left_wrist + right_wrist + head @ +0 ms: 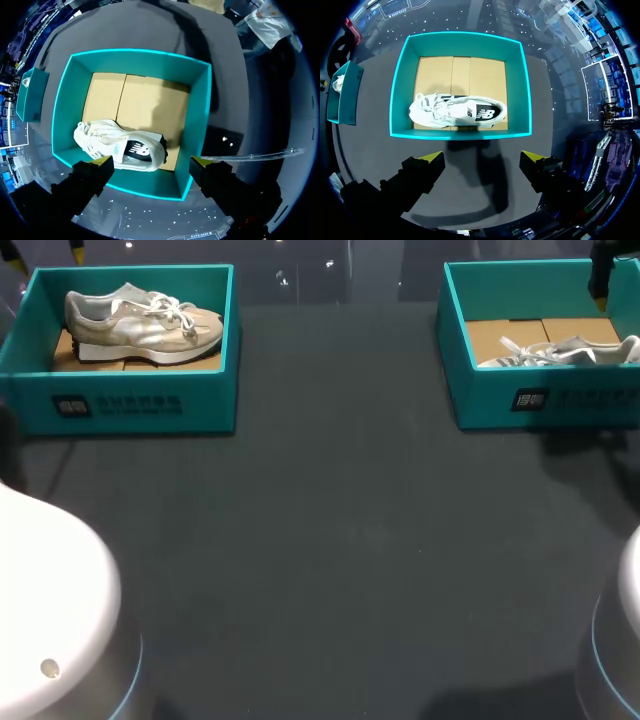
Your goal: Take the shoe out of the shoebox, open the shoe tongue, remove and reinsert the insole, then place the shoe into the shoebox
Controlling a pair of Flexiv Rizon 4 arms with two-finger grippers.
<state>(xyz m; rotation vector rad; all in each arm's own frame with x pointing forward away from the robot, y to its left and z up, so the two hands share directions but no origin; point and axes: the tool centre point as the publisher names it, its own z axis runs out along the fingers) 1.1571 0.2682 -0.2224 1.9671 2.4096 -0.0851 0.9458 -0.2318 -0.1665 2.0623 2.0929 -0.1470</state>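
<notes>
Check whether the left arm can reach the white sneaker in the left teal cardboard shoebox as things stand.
Probably yes. The left claw hangs open above the lidless teal cardboard shoebox, and nothing covers the white sneaker. The sneaker lies close to one wall, which might crowd a finger.

Dim overhead light, dark shadow across the table (375, 145), teal shoebox (526, 90) rims glowing bright.
</notes>
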